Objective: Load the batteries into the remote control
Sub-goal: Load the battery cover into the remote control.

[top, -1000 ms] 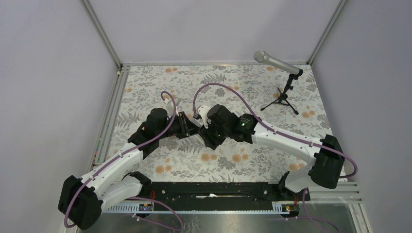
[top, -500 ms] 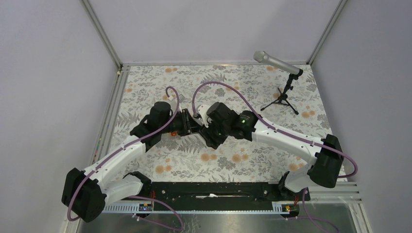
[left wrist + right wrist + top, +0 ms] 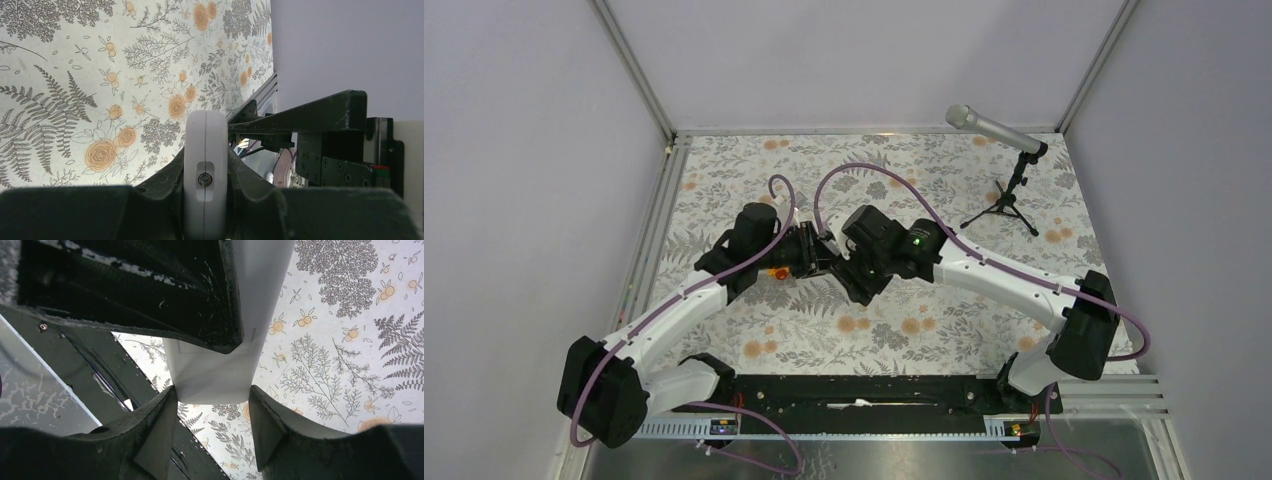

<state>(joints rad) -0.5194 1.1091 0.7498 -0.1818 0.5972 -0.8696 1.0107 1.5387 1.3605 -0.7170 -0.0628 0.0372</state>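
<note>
The remote control [image 3: 205, 170] is a white handset, seen end-on in the left wrist view, with a small screw in a recess. My left gripper [image 3: 205, 200] is shut on its two flat sides. In the right wrist view the remote's plain white end [image 3: 220, 375] sits between my right gripper's fingertips, which touch its corners; the right gripper [image 3: 211, 405] is half open around it. The left gripper's black finger [image 3: 150, 285] clamps it just above. In the top view both grippers [image 3: 829, 258] meet above the mat's middle. The batteries are hidden.
An orange toy car [image 3: 780, 272] peeks out under the left wrist. A microphone on a small tripod [image 3: 1009, 190] stands at the back right. A black rail [image 3: 864, 390] runs along the near edge. The floral mat [image 3: 904, 330] covers the table.
My left arm has shifted slightly, its gripper still meeting the right gripper. The right wrist has shifted slightly left. The remote is still between both.
</note>
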